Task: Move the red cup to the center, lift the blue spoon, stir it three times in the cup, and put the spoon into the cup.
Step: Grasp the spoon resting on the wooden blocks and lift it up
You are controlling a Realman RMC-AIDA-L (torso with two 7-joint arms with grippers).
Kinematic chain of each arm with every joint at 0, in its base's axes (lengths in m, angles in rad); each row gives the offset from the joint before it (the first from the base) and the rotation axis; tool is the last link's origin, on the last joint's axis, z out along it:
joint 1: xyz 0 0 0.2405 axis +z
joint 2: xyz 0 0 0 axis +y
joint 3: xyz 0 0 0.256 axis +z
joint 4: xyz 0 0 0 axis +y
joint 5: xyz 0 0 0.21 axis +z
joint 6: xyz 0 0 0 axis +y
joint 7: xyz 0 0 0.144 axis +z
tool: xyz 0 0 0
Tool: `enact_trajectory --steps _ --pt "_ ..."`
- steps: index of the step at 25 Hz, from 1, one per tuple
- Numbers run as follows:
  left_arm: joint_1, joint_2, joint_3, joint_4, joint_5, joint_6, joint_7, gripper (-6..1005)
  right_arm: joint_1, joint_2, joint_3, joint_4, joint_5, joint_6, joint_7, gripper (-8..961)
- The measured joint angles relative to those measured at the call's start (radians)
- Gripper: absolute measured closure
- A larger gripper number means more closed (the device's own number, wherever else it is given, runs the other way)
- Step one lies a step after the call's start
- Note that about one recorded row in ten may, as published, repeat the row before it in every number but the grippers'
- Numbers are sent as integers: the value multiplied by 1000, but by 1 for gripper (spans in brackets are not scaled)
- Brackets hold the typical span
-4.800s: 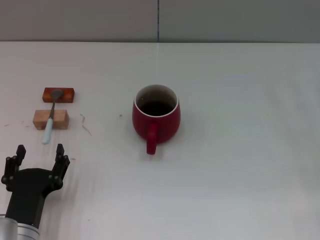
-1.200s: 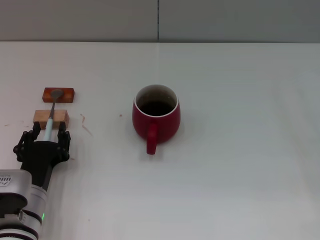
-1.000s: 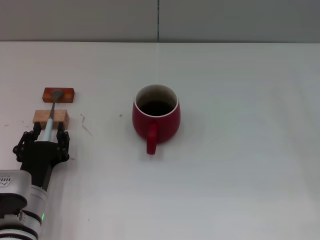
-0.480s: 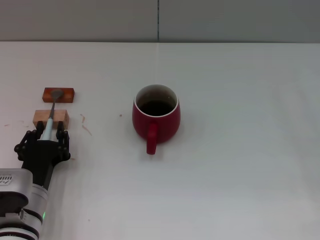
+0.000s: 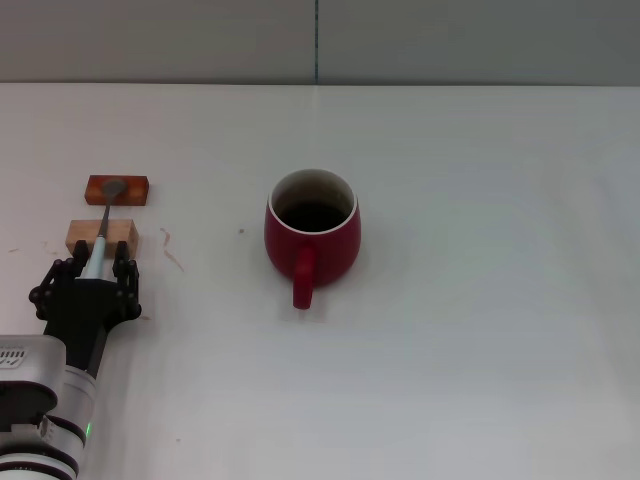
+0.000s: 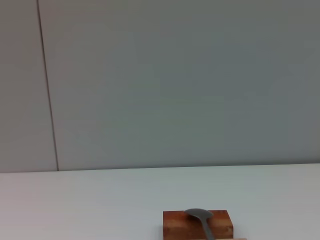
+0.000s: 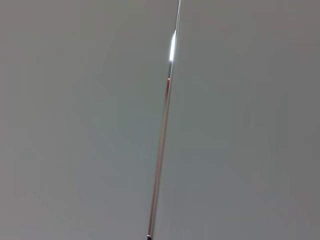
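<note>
Head view, lower left of the frame: left tool (image 5: 96, 268) sits low on the white worktop (image 5: 480, 300), black fingers (image 5: 122, 266) either side of the pale handle of the blue spoon (image 5: 103, 226). Fingers look close against the handle, but a real clamp can't be told. Spoon runs up-frame from the tool: handle across a light wooden block (image 5: 101, 238), grey bowl on a red-brown block (image 5: 117, 189) just above it. The two blocks are near each other, a small gap between them. Arm body, black then silver, fills the bottom-left corner.

Centre of the frame: red cup (image 5: 312, 234), upright on the worktop, white rim, dark inside, handle pointing down-frame toward the robot. Well apart from spoon and blocks. Faint scuff marks on the worktop between the blocks and the cup.

Right part of the frame: bare worktop, grey wall behind with one vertical seam.

Left wrist view: red-brown block (image 6: 198, 223) at the lower edge with the spoon's grey bowl (image 6: 200, 216) on top, wall beyond.

Right wrist view: grey wall and a seam only; right tool not seen.
</note>
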Motion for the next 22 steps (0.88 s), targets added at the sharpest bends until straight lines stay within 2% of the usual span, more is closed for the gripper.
enact_trajectory --steps 22 --pt "0 -2 -11 1 0 -6 0 662 -3 -2 0 -2 -2 0 -1 306"
